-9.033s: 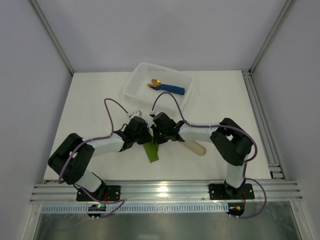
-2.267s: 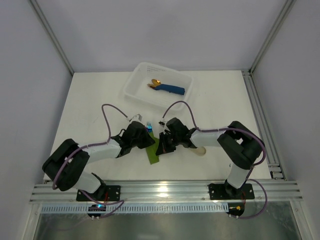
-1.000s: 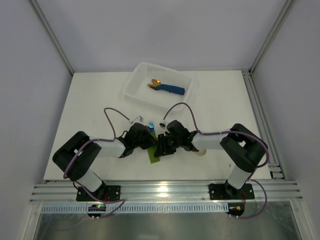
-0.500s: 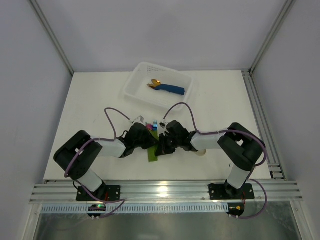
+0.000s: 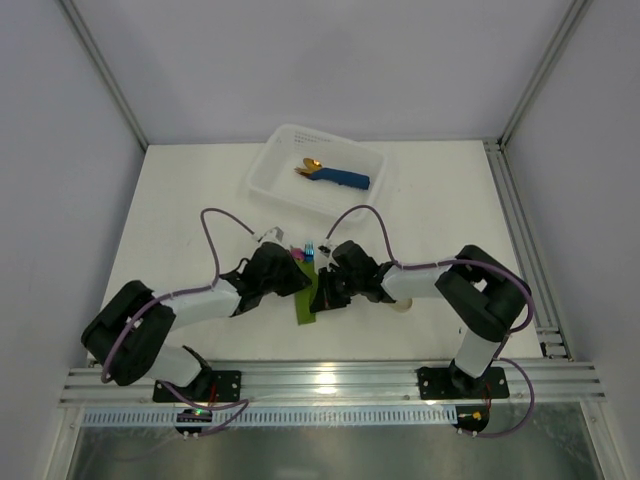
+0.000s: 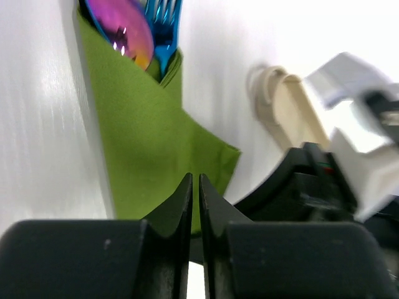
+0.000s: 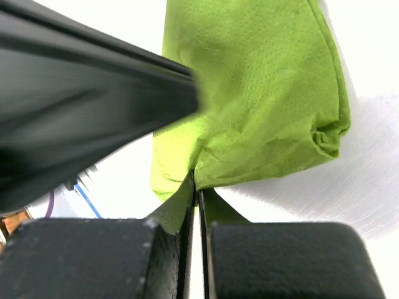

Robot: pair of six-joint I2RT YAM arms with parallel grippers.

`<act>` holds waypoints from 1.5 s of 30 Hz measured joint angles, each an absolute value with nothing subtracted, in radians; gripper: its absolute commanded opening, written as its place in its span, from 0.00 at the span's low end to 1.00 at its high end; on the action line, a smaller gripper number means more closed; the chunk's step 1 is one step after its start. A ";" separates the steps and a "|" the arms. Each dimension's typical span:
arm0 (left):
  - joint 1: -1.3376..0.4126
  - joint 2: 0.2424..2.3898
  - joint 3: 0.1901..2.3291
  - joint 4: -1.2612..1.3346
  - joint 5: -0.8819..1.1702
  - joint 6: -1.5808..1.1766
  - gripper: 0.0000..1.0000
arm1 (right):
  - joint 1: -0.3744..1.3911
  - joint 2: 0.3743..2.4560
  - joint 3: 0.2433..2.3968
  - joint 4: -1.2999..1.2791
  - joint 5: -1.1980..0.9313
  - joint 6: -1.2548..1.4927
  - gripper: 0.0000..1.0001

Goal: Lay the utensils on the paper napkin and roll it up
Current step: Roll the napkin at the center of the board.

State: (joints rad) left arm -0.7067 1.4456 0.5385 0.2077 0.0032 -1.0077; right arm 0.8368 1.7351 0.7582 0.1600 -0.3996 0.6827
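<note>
Between the two sets of jaws, at the middle of the white table (image 5: 200, 200), lies the thin olive-green paper napkin (image 5: 306, 308), folded lengthwise around the slim metal utensils (image 5: 305, 252) with their iridescent purple-blue-pink sheen. The left gripper (image 5: 300, 286) comes at it from the left and the right gripper (image 5: 324, 293) from the right, their tips close together over the sheet. From the left wrist, the left gripper (image 6: 194, 180) has its jaws drawn almost together, only a thin slit between them, with the tips over the near part of the paper napkin (image 6: 143, 143); whether any paper is caught in that slit cannot be told. Straight ahead of these jaws and a little to their left, the utensils (image 6: 140, 31) stick out of the far end of the fold: a purple-pink spoon bowl and blue fork tines side by side. From the right wrist, the right gripper (image 7: 194, 184) has its jaws pressed together on an edge of the paper napkin (image 7: 262, 93), whose creases gather at the tips while the rest of the sheet spreads ahead of them and to their right. A beige rounded oblong piece (image 5: 402, 303) lies behind the right jaws, under that arm. Well beyond both pairs of jaws stands a white plastic tray (image 5: 268, 172) holding a blue rolled napkin with gold cutlery (image 5: 340, 178).
</note>
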 measured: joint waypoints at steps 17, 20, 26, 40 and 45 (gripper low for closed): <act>-0.707 1.156 0.463 -0.116 -0.105 -1.059 0.51 | 0.836 1.721 0.764 0.106 -0.451 0.642 0.04; -0.707 1.156 0.409 -0.117 -0.089 -1.094 0.53 | 0.834 1.715 0.765 0.094 -0.463 0.642 0.03; -0.707 1.091 0.349 -0.062 -0.078 -1.151 0.64 | 0.831 1.710 0.776 0.084 -0.487 0.654 0.04; -0.707 0.995 0.280 -0.021 -0.077 -1.224 0.73 | 0.829 1.687 0.782 0.077 -0.499 0.682 0.03; -0.707 1.000 0.280 -0.020 -0.074 -1.218 0.60 | 0.828 1.682 0.782 0.076 -0.495 0.684 0.04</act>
State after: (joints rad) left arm -0.7067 1.0004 0.2802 -0.0196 -0.0742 -1.2182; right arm 0.8284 1.6821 0.7818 0.0765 -0.4950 0.6842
